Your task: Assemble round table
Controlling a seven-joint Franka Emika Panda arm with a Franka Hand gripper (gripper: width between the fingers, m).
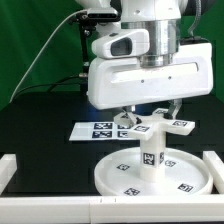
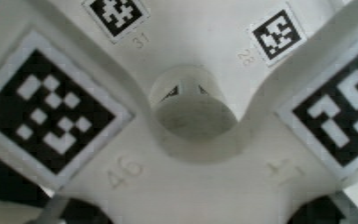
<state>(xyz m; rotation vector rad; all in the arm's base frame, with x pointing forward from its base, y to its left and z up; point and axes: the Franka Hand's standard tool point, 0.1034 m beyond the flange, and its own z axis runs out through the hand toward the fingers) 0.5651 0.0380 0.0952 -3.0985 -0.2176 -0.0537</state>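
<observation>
While the disc [image 1: 150, 175] lies flat on the black bench [image 1: 40, 130] with the post [image 1: 151, 150] standing upright at its centre, the end effector [image 1: 150, 113] grasps the cross piece [image 1: 160, 125] directly above the post. Its fingers [image 1: 126, 116] clamp the arms. At ten o'clock from the disc lies the marker board [image 1: 98, 129]. The wrist view shows the cross piece [image 2: 179, 110] close up, with tagged arms.

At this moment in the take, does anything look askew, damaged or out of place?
Nothing stands out. The post stands upright at the middle of the round disc, and the cross piece sits level above it under the pincer. The marker board lies flat behind. Whether the cross is fully seated on the post cannot be told.
</observation>
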